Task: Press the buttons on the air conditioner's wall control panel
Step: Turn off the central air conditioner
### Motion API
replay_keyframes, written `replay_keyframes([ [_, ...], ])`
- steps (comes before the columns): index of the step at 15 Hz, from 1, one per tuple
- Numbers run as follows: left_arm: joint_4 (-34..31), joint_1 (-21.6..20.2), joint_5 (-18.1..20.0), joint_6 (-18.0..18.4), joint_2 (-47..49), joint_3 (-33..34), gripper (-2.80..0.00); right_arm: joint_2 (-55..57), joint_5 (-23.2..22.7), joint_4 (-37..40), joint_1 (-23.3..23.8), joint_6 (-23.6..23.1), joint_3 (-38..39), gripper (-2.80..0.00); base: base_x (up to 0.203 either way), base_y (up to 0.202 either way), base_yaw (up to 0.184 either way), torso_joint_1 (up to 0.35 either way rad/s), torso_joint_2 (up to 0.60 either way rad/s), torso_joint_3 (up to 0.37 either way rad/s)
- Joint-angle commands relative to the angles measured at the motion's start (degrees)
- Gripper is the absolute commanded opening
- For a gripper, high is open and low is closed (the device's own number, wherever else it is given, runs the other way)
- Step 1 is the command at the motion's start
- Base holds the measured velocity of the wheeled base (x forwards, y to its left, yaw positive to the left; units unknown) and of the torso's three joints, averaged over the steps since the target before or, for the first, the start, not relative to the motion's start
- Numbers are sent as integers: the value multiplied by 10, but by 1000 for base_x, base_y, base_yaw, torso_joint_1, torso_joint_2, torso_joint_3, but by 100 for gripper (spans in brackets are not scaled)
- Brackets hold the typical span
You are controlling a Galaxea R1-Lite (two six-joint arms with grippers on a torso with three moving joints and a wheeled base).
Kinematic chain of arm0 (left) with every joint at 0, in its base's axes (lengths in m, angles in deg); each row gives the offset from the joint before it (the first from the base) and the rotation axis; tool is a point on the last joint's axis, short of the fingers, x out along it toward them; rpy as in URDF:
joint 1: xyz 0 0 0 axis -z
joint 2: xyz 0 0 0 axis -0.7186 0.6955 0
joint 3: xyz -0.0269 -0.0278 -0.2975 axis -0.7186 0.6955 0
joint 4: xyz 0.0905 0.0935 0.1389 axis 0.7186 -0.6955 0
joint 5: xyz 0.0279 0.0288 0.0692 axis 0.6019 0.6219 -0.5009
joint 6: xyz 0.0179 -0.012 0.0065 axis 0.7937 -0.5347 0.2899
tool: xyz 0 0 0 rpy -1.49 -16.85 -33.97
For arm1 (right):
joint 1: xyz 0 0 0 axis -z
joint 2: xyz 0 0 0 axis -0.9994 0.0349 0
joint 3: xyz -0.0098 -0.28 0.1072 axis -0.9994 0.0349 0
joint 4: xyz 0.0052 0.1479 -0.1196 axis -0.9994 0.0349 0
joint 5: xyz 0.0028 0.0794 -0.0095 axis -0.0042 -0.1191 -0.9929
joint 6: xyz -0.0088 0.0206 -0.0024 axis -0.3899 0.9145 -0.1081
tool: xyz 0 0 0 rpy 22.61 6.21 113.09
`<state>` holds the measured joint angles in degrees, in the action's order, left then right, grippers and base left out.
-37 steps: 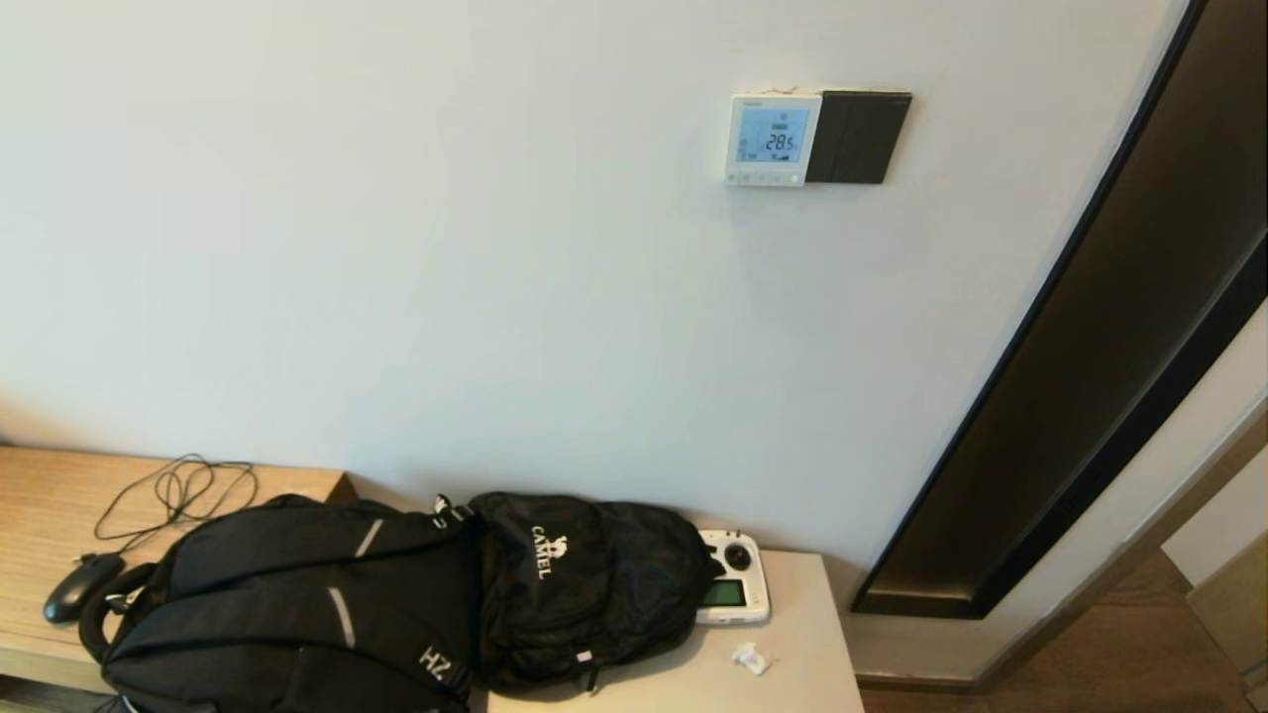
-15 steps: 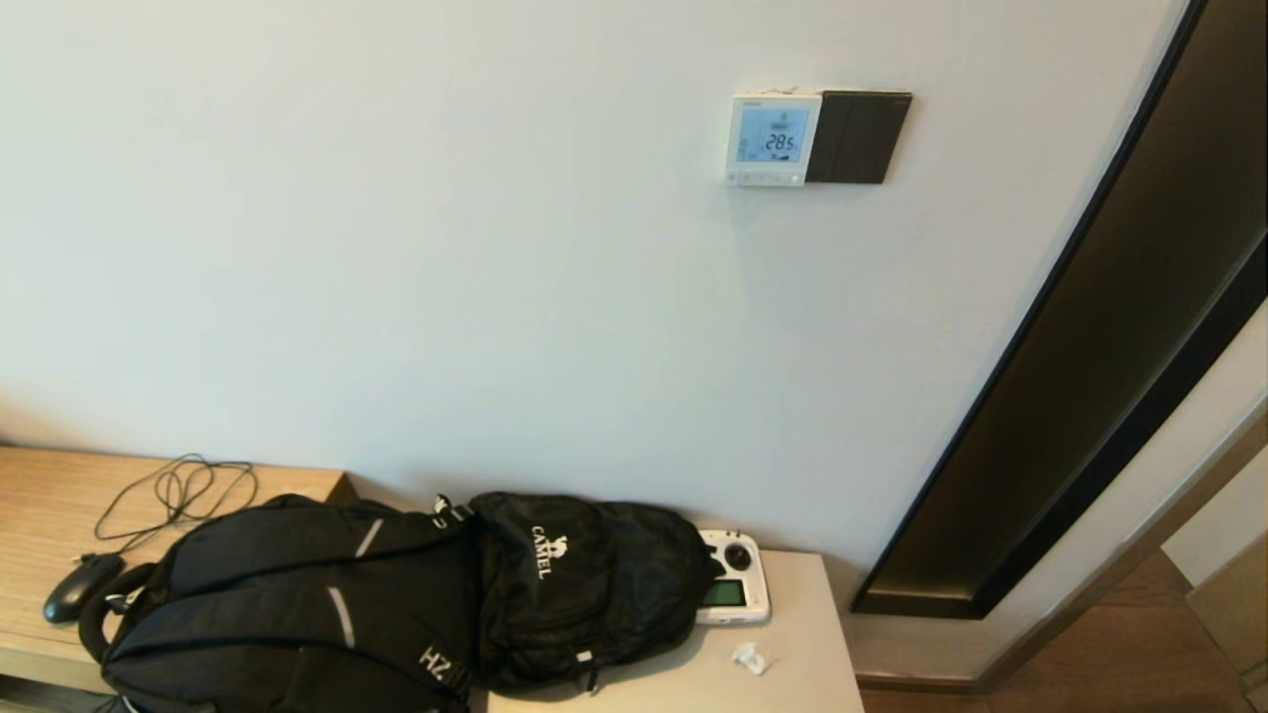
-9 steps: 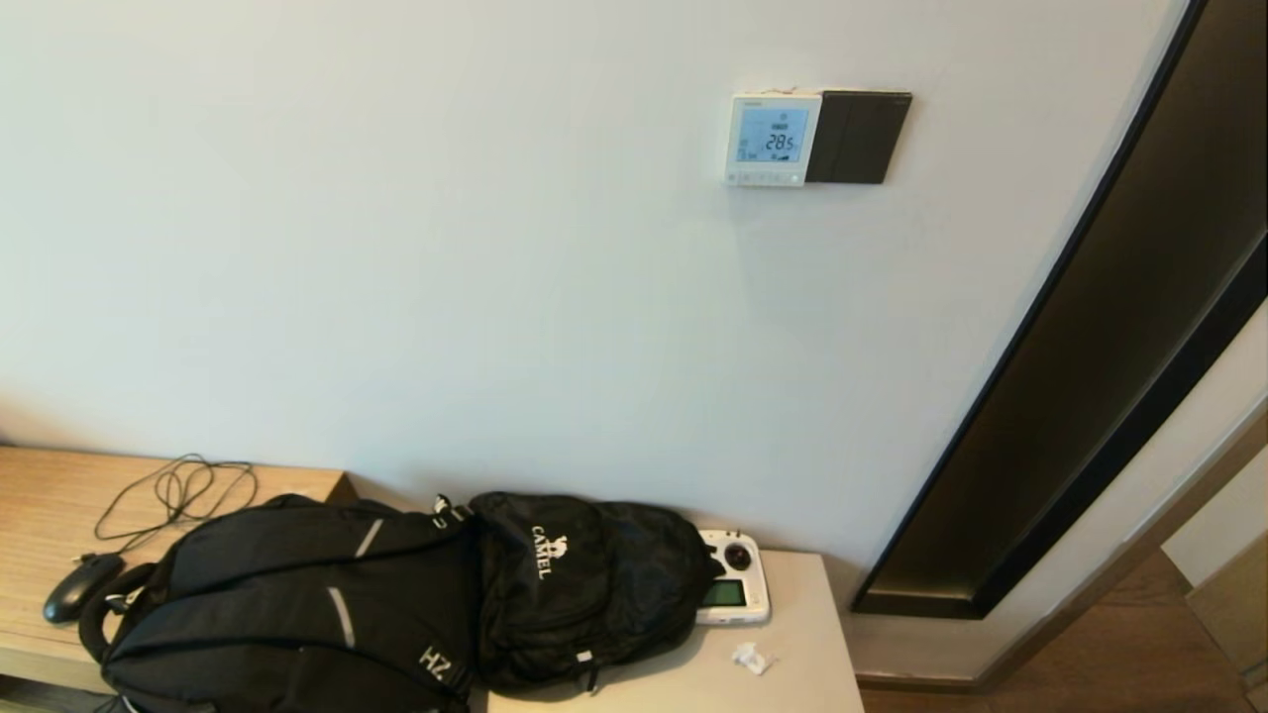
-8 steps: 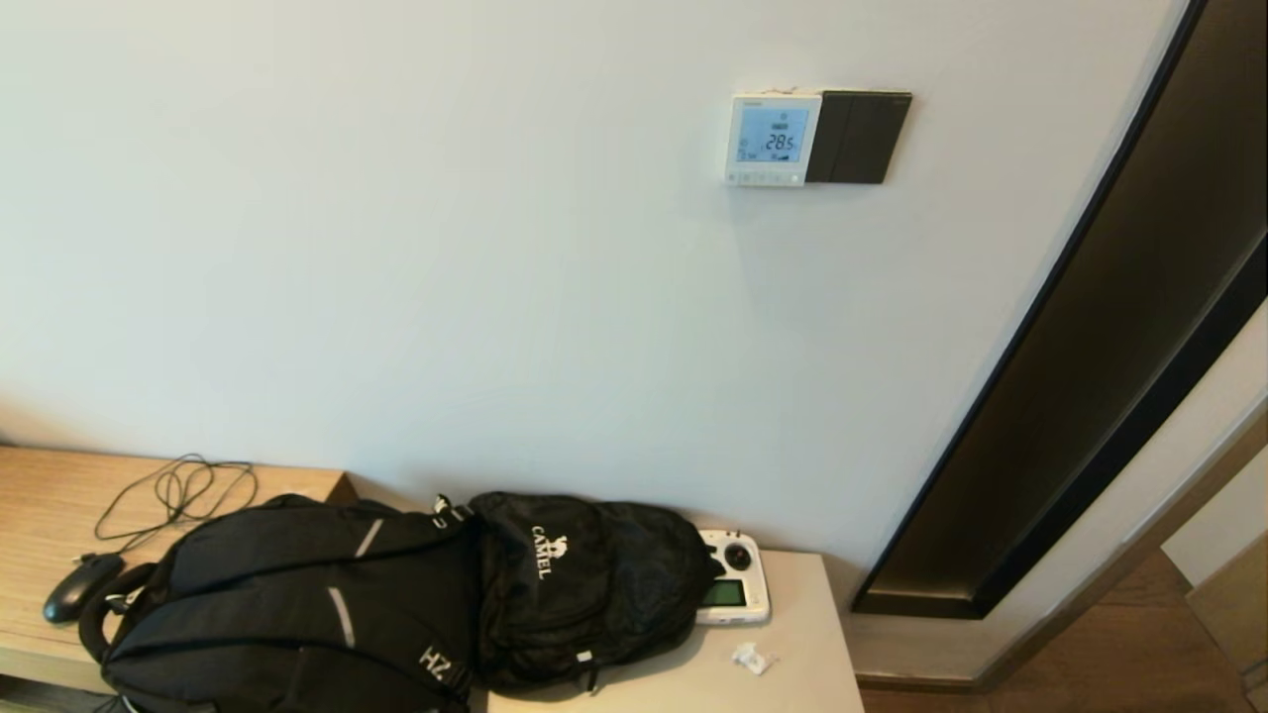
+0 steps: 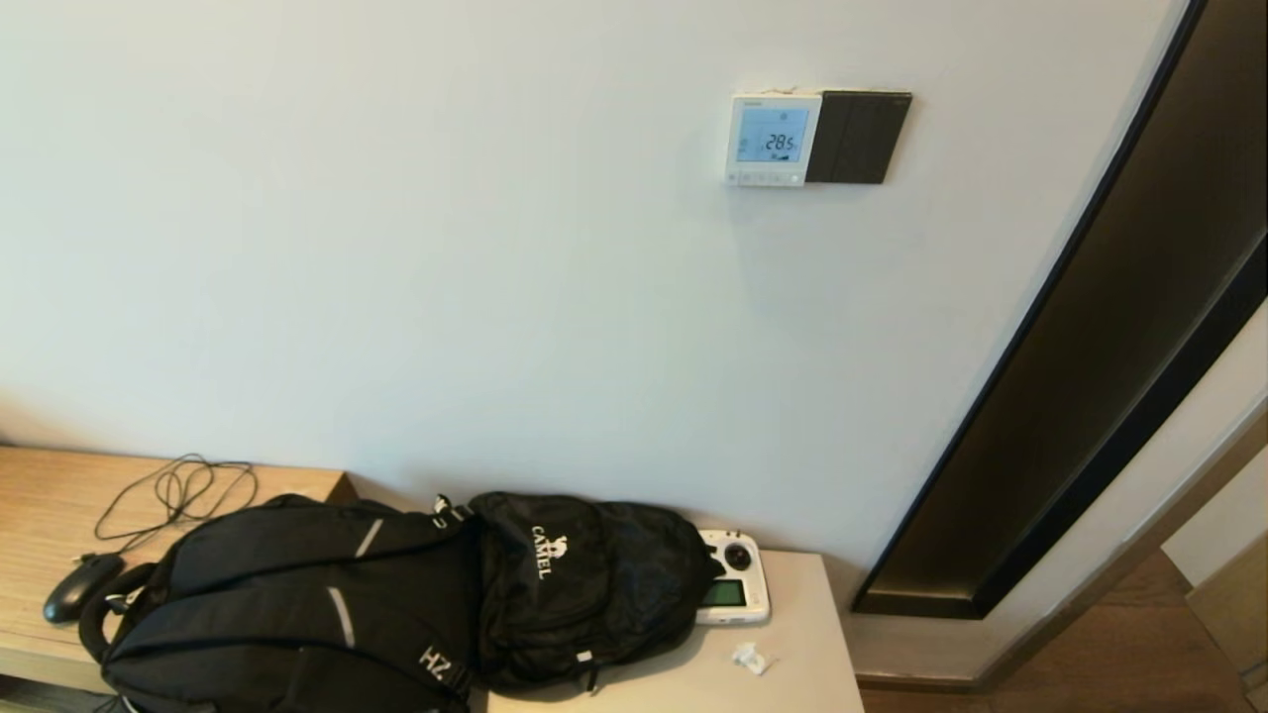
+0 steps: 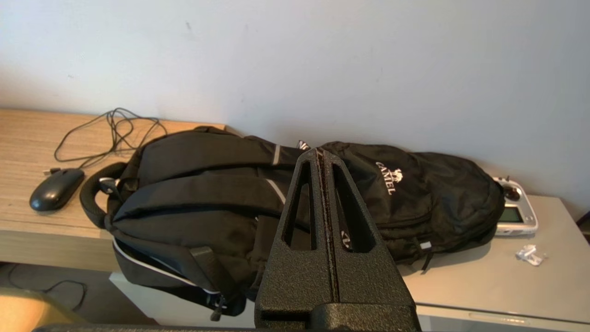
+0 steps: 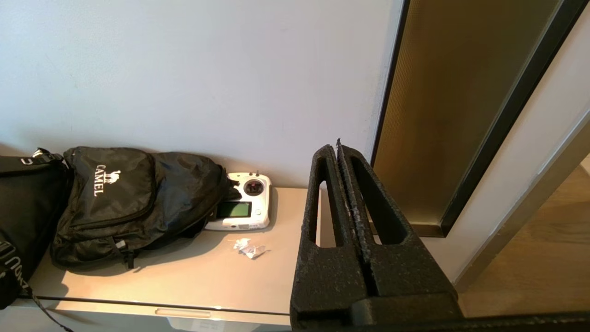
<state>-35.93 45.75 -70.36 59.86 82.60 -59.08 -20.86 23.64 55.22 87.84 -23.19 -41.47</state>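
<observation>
The wall control panel [image 5: 773, 139] is a small white square unit high on the wall in the head view, its pale blue screen reading 28.5. The buttons [image 5: 764, 178] form a row along its lower edge. Neither arm shows in the head view. My left gripper [image 6: 321, 152] is shut and empty, low in front of the black backpacks. My right gripper [image 7: 335, 146] is shut and empty, low in front of the desk's right end. The panel is out of both wrist views.
A plain black glossy panel [image 5: 860, 137] adjoins the control panel on the right. Two black backpacks [image 5: 396, 594], a white handheld controller [image 5: 733, 590], a paper scrap [image 5: 751, 658], a mouse [image 5: 77, 584] and a cable lie on the desks. A dark door frame [image 5: 1090, 327] stands at right.
Only some small symbols on the panel's screen differ between frames. Nothing else has moved, and no arm has entered the head view.
</observation>
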Motion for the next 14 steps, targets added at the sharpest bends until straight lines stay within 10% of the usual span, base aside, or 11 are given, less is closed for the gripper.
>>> replay_keyframes([
  [1, 0, -1, -1, 0, 0, 0, -280, 1, 0, 0, 0, 0, 0, -280, 0, 0, 0, 0, 0, 0],
  [14, 0, 0, 0, 0, 0, 0, -280, 2, 0, -1, 0, -3, 0, -280, 0, 0, 0, 0, 0, 0],
])
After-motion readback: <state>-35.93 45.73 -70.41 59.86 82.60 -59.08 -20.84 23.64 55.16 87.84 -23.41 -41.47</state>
